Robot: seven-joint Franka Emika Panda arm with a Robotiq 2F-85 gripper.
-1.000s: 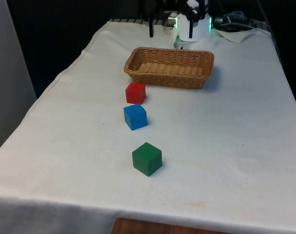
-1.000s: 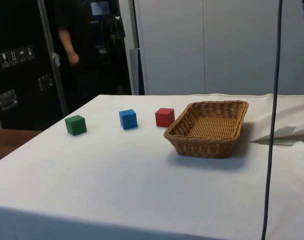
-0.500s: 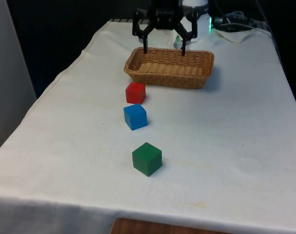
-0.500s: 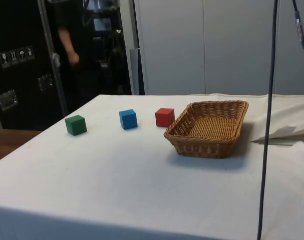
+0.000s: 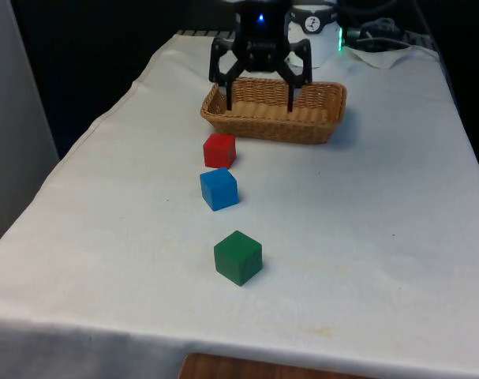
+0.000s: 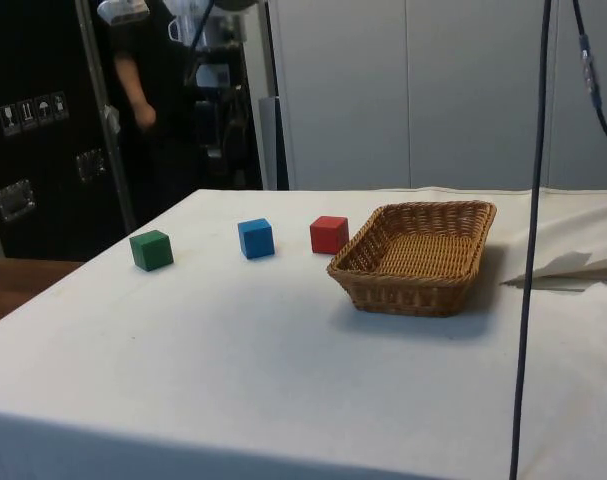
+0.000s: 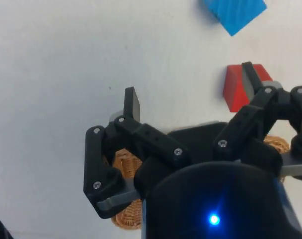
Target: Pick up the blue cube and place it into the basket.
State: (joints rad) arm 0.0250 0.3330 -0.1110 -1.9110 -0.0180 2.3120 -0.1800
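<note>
The blue cube (image 5: 218, 189) (image 6: 255, 238) rests on the white cloth, in a row between a red cube (image 5: 219, 150) and a green cube (image 5: 238, 257). The wicker basket (image 5: 271, 126) (image 6: 413, 285) stands just beyond the red cube. My gripper (image 5: 259, 99) hangs open above the basket's near left part, its fingers spread wide with nothing between them. In the wrist view the gripper (image 7: 190, 92) points down at the cloth, with the blue cube (image 7: 235, 12) and the red cube (image 7: 234, 88) ahead of its fingertips. The gripper is well short of the blue cube.
The red cube (image 6: 329, 234) sits close to the basket's corner, and the green cube (image 6: 151, 250) is nearest the table's front edge. A dark cable (image 6: 531, 240) hangs down in the side view. A person (image 6: 133, 90) stands behind the table there.
The gripper came into the front view from the far end and has moved lower and closer, from behind the basket to above it. The cubes and basket have not moved.
</note>
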